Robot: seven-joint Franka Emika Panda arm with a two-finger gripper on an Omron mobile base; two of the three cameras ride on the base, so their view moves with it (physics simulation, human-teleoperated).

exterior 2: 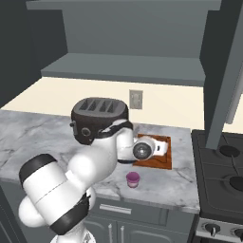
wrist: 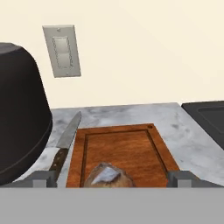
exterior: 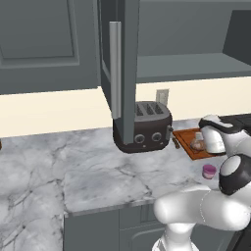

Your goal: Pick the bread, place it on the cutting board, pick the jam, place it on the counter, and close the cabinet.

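Gripper (wrist: pixel 112 178), jaws released, straddles the bread (wrist: pixel 108 176) on the cutting board (wrist: pixel 131 146); the jam (exterior 2: pixel 133 179) stands nearer the counter's (exterior 2: pixel 33 142) front edge.

Bread (wrist: pixel 107 176) on cutting board (wrist: pixel 127 148), near middle. Knife (wrist: pixel 65 142) at board's 9 o'clock, betw board & toaster (exterior: pixel 142 127). Jam (exterior: pixel 209 171) on counter (exterior: pixel 98 176), at board's 6 o'clock, apart. Stove (exterior 2: pixel 223 175) at board's 3.
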